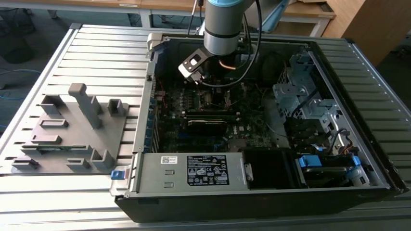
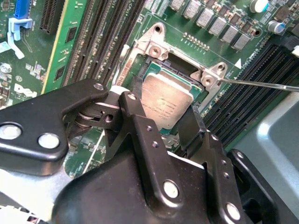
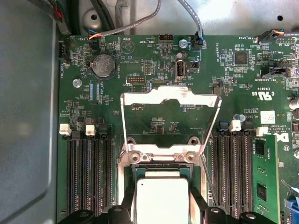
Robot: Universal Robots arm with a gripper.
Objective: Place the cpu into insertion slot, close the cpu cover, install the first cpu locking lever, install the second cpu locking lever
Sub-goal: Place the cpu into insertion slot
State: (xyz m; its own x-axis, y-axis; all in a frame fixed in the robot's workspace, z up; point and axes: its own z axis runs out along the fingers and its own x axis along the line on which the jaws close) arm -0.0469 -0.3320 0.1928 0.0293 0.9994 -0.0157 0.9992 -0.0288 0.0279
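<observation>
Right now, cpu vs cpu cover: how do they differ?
The cpu is a solid square plate; the cpu cover is a thin frame with an open centre. The cpu lies flat at the socket; the cpu cover is swung open on its hinge. The cpu sits between the fingers of the gripper; the cpu cover is untouched. Both are silvery metal.

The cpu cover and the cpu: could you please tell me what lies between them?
In the first wrist view, the silver hinge bracket with two screws lies between the open cpu cover and the cpu.
</observation>
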